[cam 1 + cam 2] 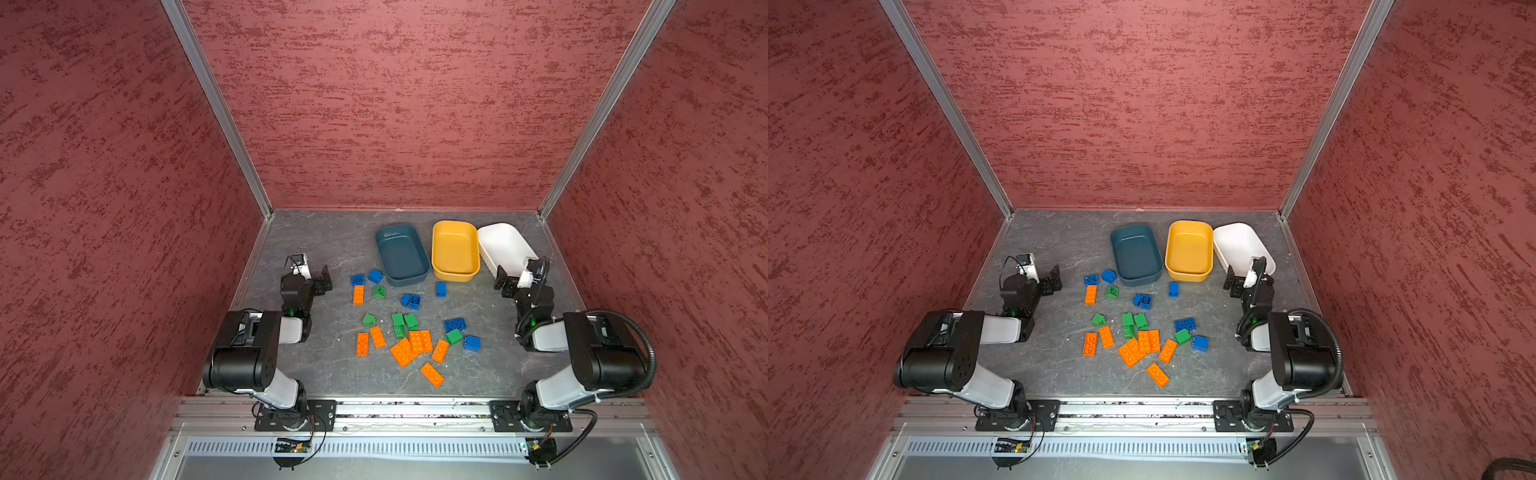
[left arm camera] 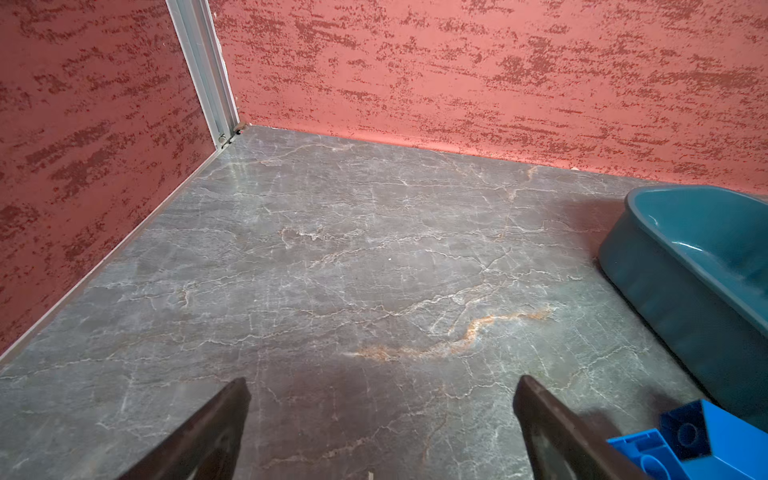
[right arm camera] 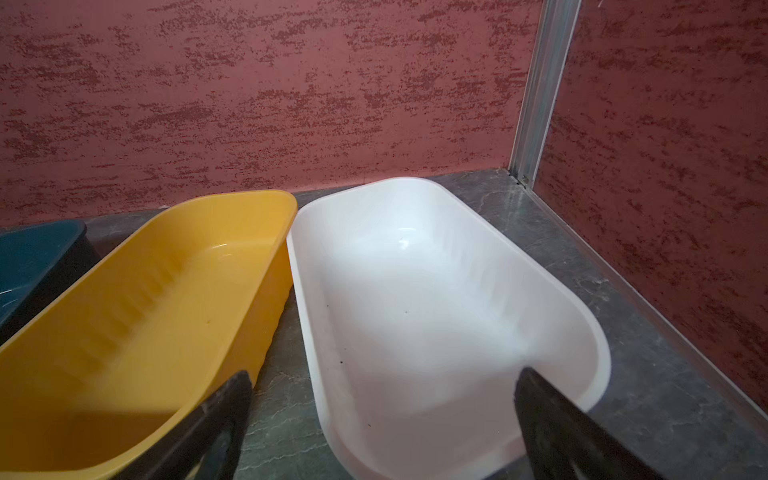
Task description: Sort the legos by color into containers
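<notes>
Grey veined tabletop [image 1: 324,374] within red mottled walls [image 1: 395,104], aluminium corner posts [image 1: 217,104]

Legos [image 1: 398,320] on table [image 1: 328,245], before containers [image 1: 455,275]

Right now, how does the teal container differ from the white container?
The teal container is dark and leftmost in the row; the white container is pale and rightmost. Blue legos lie beside the teal one; the open right gripper is poised at the white one's near end. Both are empty, alike in shape.
</notes>
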Tool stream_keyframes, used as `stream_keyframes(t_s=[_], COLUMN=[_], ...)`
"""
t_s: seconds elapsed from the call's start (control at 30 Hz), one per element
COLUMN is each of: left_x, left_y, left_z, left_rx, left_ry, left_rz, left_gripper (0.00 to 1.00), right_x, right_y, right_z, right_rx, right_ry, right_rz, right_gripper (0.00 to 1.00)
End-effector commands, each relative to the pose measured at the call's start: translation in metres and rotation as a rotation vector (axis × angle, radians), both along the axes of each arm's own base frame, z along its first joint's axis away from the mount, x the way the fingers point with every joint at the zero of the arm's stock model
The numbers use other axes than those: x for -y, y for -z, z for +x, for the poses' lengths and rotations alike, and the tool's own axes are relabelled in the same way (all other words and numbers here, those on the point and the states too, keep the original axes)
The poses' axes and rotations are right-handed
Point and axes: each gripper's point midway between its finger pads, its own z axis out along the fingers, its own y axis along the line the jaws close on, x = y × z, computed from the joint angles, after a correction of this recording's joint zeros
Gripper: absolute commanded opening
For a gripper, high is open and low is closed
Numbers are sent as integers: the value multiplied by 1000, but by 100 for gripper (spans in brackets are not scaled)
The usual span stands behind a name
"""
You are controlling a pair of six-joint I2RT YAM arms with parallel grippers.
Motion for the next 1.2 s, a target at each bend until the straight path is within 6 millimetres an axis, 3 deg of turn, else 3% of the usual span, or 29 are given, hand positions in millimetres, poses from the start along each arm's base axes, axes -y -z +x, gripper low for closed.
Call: stream_keyframes(t_s=[0.0,1.17], left_x=[0,0], left_y=[-12,-15], left_z=[5,4], left_rx=[39,50], left_ry=[8,9], left_rz=[12,16], left_gripper=[99,99], right_x=[2,1], right_y=[-10,-13], right_z=[2,1], right_rx=[38,43], right_ry=[13,8], right_rz=[-21,-19], right_gripper=[99,99])
